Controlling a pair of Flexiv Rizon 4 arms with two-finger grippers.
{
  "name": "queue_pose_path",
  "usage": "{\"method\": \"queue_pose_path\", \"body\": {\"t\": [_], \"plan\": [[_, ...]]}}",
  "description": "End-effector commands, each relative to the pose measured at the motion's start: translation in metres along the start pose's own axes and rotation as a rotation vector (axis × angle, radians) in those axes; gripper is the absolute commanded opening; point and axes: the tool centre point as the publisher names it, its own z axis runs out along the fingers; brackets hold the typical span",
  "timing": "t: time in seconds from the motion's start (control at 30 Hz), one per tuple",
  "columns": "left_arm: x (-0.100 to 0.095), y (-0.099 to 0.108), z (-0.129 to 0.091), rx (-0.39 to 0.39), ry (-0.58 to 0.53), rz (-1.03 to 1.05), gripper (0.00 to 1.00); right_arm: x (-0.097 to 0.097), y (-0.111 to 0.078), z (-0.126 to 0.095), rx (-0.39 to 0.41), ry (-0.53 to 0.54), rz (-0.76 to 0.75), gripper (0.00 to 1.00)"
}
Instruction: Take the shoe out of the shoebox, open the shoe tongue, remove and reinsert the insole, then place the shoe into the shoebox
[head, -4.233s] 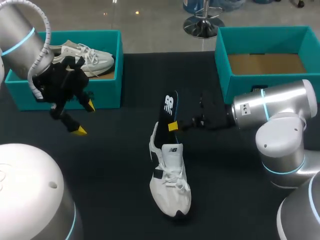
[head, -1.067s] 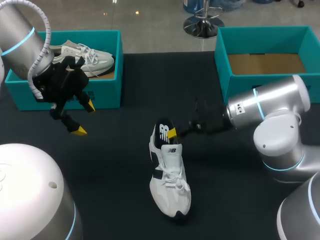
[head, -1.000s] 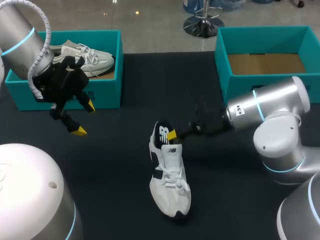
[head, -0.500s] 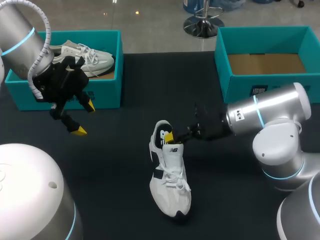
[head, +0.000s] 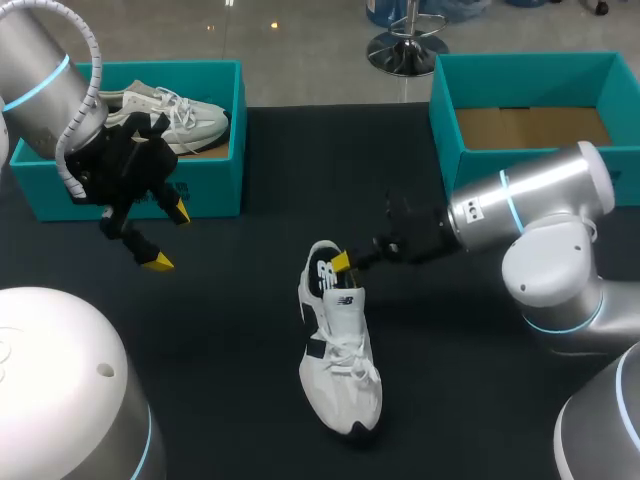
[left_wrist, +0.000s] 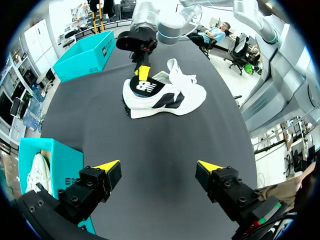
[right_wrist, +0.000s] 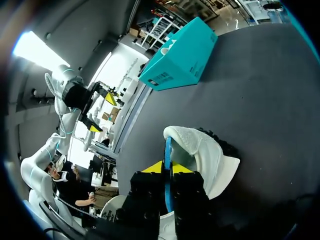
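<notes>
As the right claw (head: 340, 262) pinches the insole (head: 324, 273), shoeboxes (head: 200, 190) stand apart.

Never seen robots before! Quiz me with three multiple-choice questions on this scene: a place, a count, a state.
1. Where is the white shoe near the right gripper? A in a box; B on the black table; C in the air.
2. How many teal boxes? A two; B one; C three.
3. The right gripper is: A open and empty; B shut on a lace; C shut on the insole.
Answers: B, its sole rests on the table; A, the left box and right box; C, both yellow tips press the insole's edge.
</notes>
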Motion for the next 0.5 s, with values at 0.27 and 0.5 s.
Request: {"method": "queue_pose_path", "body": {"t": [0.27, 0.5], "plan": [[0.0, 0.0, 0.0, -0.002, 0.0, 0.0, 1.0, 0.007, -0.029, 0.006, 0.007, 0.015, 0.045, 0.0], [0.0, 0.0, 0.0, -0.002, 0.0, 0.0, 1.0, 0.004, -0.036, 0.011, 0.023, 0.025, 0.061, 0.0]]}}
